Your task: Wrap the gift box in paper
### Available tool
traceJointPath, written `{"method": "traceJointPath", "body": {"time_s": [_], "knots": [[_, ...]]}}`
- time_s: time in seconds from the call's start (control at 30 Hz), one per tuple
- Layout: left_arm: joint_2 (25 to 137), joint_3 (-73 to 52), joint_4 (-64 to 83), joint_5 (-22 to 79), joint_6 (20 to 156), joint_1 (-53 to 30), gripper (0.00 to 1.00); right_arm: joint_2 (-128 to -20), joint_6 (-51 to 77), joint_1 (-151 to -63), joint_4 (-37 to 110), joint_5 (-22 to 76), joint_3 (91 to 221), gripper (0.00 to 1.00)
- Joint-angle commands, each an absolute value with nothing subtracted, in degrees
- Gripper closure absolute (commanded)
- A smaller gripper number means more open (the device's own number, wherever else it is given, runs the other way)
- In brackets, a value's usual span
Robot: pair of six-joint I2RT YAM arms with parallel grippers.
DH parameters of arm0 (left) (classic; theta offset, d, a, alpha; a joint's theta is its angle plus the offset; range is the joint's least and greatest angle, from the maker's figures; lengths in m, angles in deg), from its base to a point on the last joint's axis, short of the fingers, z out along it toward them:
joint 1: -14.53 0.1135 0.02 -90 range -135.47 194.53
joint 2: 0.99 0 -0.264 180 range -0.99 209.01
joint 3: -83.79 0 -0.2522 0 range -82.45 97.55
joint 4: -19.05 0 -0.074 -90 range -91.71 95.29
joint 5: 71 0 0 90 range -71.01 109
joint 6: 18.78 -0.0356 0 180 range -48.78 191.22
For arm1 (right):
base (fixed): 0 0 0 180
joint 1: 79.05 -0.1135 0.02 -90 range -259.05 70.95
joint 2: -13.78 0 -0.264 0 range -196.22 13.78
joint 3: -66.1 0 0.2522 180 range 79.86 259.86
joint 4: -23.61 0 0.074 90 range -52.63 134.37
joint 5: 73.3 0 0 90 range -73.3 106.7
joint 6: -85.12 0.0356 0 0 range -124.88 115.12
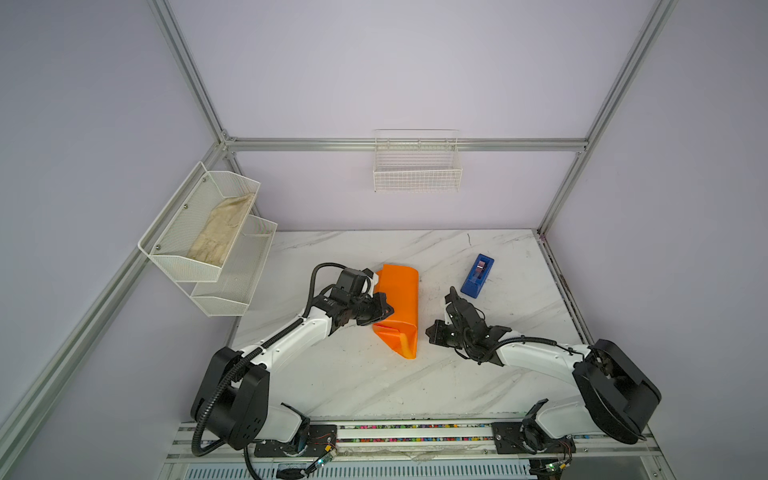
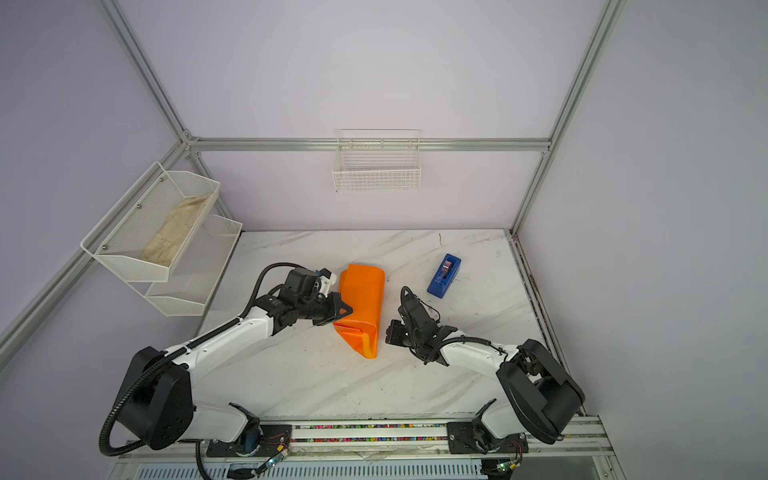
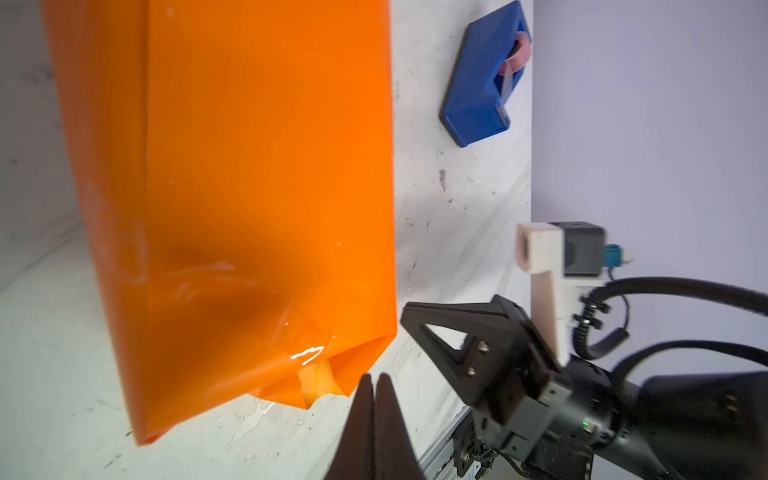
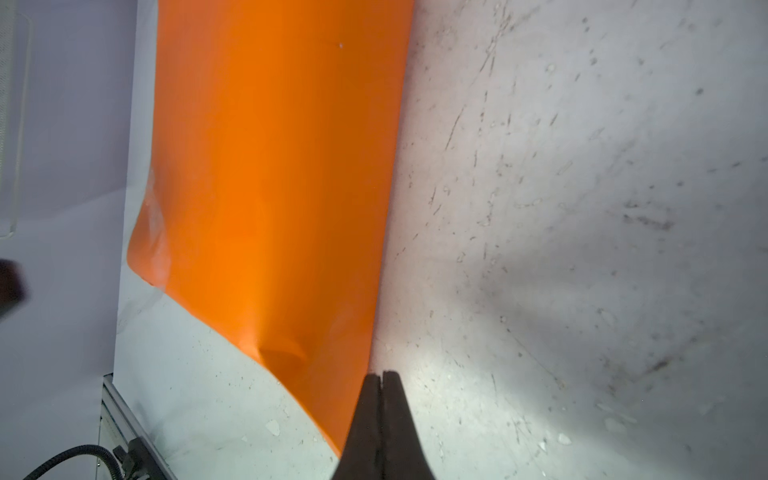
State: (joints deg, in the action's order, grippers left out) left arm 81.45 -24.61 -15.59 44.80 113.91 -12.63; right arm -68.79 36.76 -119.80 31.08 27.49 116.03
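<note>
The orange paper (image 1: 400, 301) (image 2: 362, 301) lies mid-table, folded into a long parcel. The gift box is hidden, with no dark surface showing. At the parcel's near end, creased flaps (image 3: 316, 382) gape and show a yellowish inside. My left gripper (image 1: 390, 310) (image 2: 349, 310) (image 3: 374, 379) is shut and empty at the parcel's left side, near that end. My right gripper (image 1: 429, 332) (image 2: 388, 332) (image 4: 382, 374) is shut too, with nothing in it. It hovers just off the parcel's right edge (image 4: 374, 291).
A blue tape dispenser (image 1: 478, 276) (image 2: 444, 276) (image 3: 484, 79) stands at the back right of the marble table (image 1: 365, 382). A white wire basket (image 1: 417, 178) hangs on the back wall. A two-tier mesh shelf (image 1: 199, 266) on the left holds a beige cloth (image 1: 224, 232).
</note>
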Motion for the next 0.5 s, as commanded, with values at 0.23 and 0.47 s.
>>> {"method": "traceJointPath", "body": {"time_s": [0.23, 0.47], "knots": [[101.3, -1.4, -30.8, 48.5, 101.9, -12.5, 1.0, -72.1, 35.0, -119.0, 30.7, 30.1, 119.0, 0.99], [106.9, -0.9, -37.1, 43.1, 100.0, -12.2, 1.0, -73.6, 35.8, -119.0, 26.3, 35.4, 119.7, 1.0]]}}
